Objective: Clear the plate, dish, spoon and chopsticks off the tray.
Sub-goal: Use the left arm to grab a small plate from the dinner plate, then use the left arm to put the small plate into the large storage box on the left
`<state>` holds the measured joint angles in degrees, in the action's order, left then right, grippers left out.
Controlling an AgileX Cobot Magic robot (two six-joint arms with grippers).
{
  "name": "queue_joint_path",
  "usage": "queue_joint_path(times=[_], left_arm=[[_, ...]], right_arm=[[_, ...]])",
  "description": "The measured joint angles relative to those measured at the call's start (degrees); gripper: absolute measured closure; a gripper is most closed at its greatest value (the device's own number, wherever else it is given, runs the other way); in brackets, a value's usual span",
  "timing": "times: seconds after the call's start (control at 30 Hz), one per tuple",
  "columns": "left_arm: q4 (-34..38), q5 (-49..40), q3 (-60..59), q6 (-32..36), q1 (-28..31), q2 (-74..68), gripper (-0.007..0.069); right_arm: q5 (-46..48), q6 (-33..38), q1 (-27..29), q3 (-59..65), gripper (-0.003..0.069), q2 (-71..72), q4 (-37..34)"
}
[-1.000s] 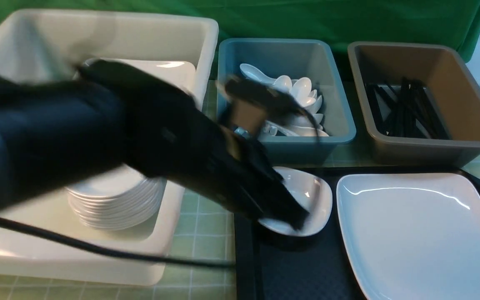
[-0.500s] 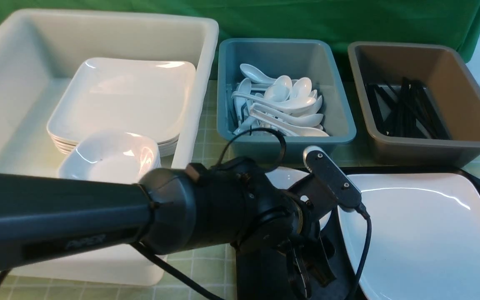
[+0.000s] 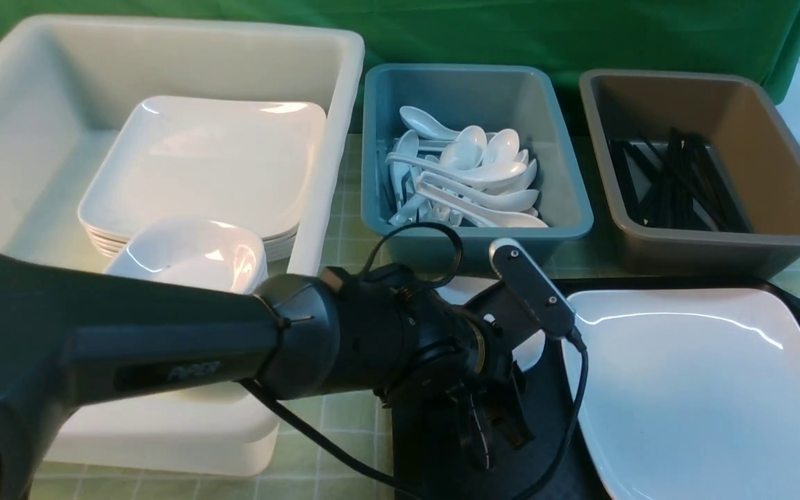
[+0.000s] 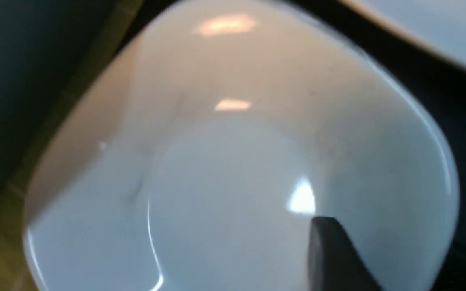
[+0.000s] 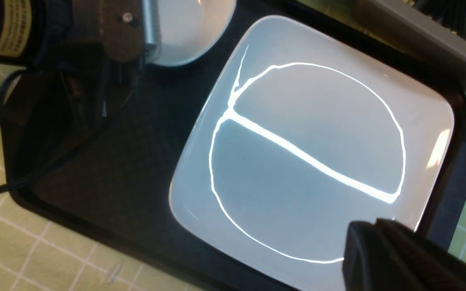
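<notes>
black textured plastic tray [image 3: 547, 392], lower right, bears large glossy white rounded-square plate [image 3: 698, 396] and small deep white dish [image 3: 529, 353].
left gripper [image 3: 503, 448] over tray beside dish, jaws parted, empty; right gripper [image 5: 395, 258] shut; arm lettering [image 3: 195, 371], yellow label [image 5: 10, 28] unreadable.

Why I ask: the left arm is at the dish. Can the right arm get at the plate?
Probably yes: the plate lies bare, the right fingers hover at its rim, and the left gripper is beside its left edge, not over it.
</notes>
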<state>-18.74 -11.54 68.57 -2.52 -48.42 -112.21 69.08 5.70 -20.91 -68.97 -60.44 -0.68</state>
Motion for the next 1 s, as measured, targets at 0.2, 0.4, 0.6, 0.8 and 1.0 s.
queue_joint_path(times=[0.2,0.4,0.6,0.8,1.0], left_arm=[[0.92,-1.36,0.30,0.36,-0.60,3.36,0.0594],[5.70,-7.89,-0.36,-0.78,-0.90,12.31,0.0616],[5.42,-14.38,2.85,-1.29,-0.71,25.26,0.0617],[-0.13,-20.79,8.15,-2.28,4.87,34.02,0.0617],[-1.17,-29.25,5.39,-3.25,20.61,37.99,0.0617]], right_arm=[[-0.06,0.00,0.00,0.03,0.0652,0.00,-0.83],[-2.11,0.51,0.00,0.03,0.0652,0.00,-4.44],[-7.41,6.51,0.00,-0.32,0.0652,-0.54,-15.32],[-7.72,13.77,-0.31,-7.95,0.0652,-6.99,-26.17],[-6.16,14.85,-7.59,-21.26,0.0652,-18.70,-26.31]])
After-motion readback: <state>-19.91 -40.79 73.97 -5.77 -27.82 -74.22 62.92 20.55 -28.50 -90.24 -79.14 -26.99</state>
